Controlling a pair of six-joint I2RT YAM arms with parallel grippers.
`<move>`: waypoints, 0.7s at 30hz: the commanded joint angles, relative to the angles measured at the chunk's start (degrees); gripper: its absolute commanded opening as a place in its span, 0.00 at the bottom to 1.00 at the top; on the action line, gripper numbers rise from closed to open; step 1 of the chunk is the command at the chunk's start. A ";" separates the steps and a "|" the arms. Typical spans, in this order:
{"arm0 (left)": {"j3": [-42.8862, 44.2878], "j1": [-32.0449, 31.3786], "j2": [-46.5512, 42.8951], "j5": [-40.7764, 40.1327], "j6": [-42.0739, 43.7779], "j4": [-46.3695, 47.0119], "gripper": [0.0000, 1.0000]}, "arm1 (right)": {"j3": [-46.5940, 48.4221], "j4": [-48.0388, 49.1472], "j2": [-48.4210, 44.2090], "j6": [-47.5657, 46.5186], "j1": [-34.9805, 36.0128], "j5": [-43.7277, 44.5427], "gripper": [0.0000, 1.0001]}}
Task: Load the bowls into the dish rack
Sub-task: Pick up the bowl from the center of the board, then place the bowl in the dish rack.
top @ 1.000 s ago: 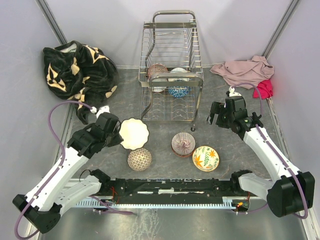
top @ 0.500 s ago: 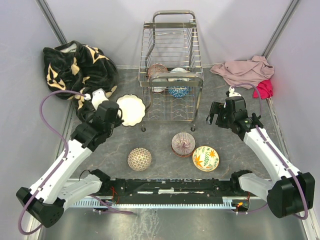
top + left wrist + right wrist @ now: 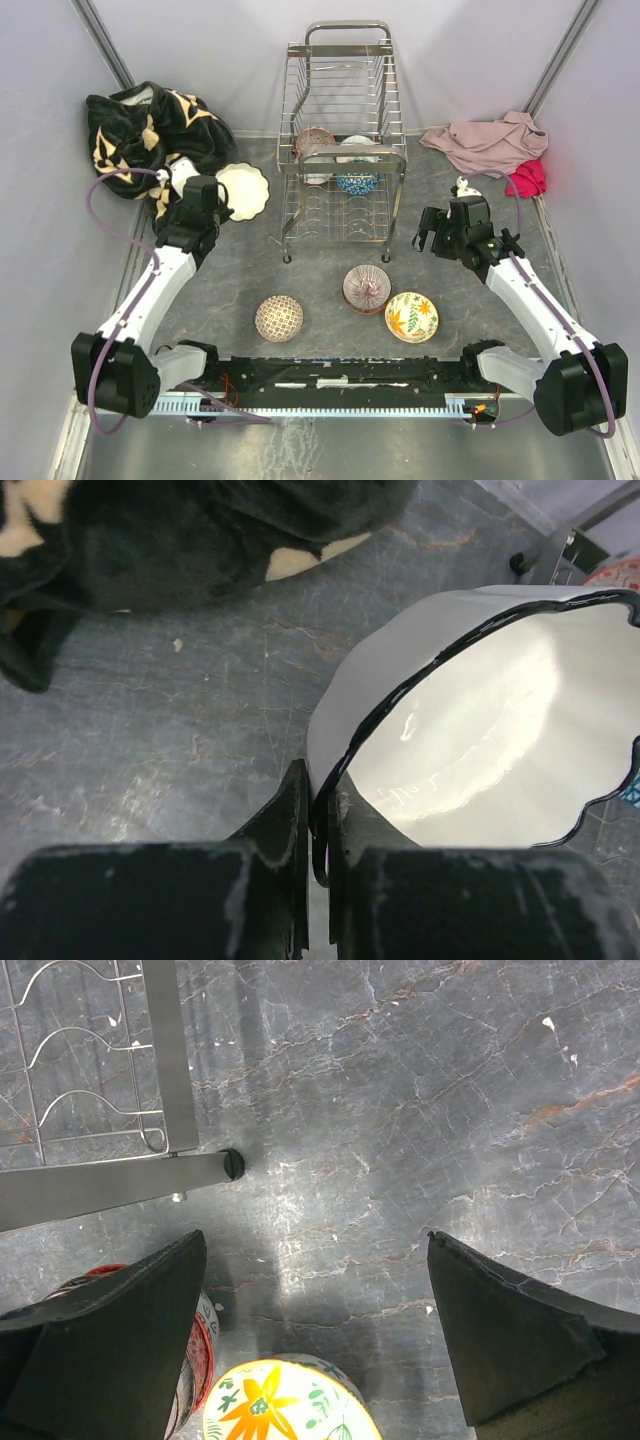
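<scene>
Left gripper (image 3: 318, 815): the fingers are closed on the black-edged rim of the white bowl (image 3: 480, 730), one finger inside the rim and one outside. The bowl is held tilted, off the table (image 3: 230, 280), with its opening facing the camera overhead. It sits just left of the dish rack (image 3: 343, 130) and close to the black blanket (image 3: 150, 135).

Right gripper (image 3: 315, 1245): the fingers are spread wide and hold nothing. It hangs over bare table, to the right of the rack's front right foot and behind the flowered bowl (image 3: 411, 316).

Dish rack: upright at the far middle of the table. A pink bowl (image 3: 314, 140) and a blue bowl (image 3: 356, 182) are inside it.

On the table in front of the rack: the flowered bowl, a striped bowl (image 3: 366, 287) just beside it, and a patterned bowl (image 3: 279, 318) lying upside down to the left. A pink cloth (image 3: 490, 140) lies at the far right.
</scene>
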 commanded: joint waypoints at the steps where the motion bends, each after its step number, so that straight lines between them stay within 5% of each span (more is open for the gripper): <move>1: -0.38 0.08 1.96 2.51 5.72 22.06 0.03 | 0.01 2.84 -0.36 -0.30 -0.31 0.07 0.99; 8: -1.12 -0.09 7.55 3.15 13.65 38.07 0.03 | -0.23 3.54 0.31 -0.08 -0.40 0.25 0.99; 21: -0.29 -3.74 23.08 20.69 28.93 64.75 0.03 | -0.52 4.11 1.32 -0.02 -0.40 0.03 0.99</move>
